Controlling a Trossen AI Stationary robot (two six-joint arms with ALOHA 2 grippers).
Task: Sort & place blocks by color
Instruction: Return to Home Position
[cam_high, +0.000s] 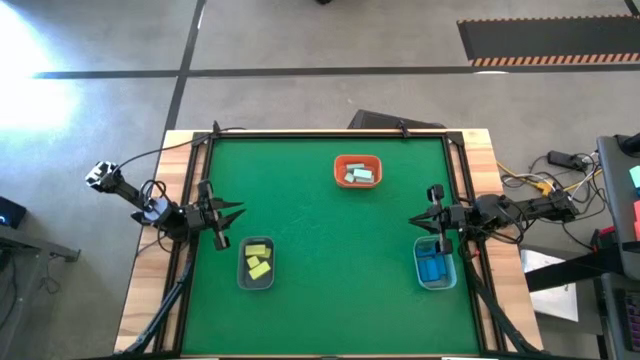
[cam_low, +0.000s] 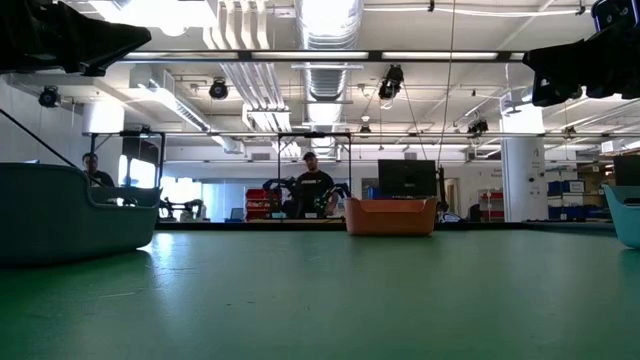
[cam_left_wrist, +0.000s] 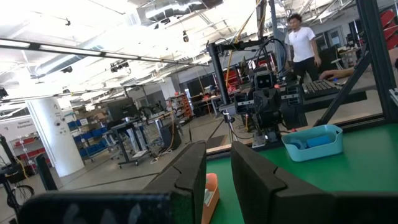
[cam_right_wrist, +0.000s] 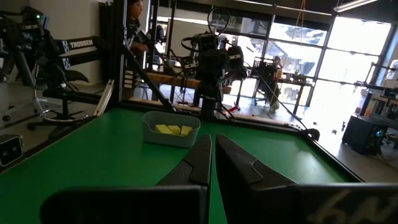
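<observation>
A: Quick status: how far are you w/ the sort?

B: Looks done, imo. The yellow blocks (cam_high: 258, 260) lie in the grey bin (cam_high: 257, 287), the blue blocks (cam_high: 433, 266) in the bluish bin (cam_high: 436, 286), and the mint blocks (cam_high: 360, 175) in the orange bin (cam_high: 357, 159). No loose block shows on the table (cam_high: 330, 290) in the high or low view. I'd say only parking the arms is left for you, and both sit at their own sides.

A: Grippers?

B: On the L side, the left gripper (cam_high: 232, 211) is by the left rail (cam_high: 186, 290), just beside the grey bin's far end. Its fingers (cam_left_wrist: 186, 174) are a little apart w/ nothing btw them. On the R side, the right gripper (cam_high: 418, 221) is near the right rail (cam_high: 478, 300), by the far end of the bluish bin. The wrist view shows that pair nearly touching, nothing held.

A: Room to move?

B: Plenty mid-table, w/ wide bare green btw the three bins. The tight spots are at the sides, where each arm runs close to its rail and its own bin. The low view puts both grippers up high, above the bin walls, so I'd judge you can swing w/o clipping a rim. Don't drop straight down on the R, though, since the bin's under the wrist. The orange bin sits near the far edge, well apart from both arms.
</observation>
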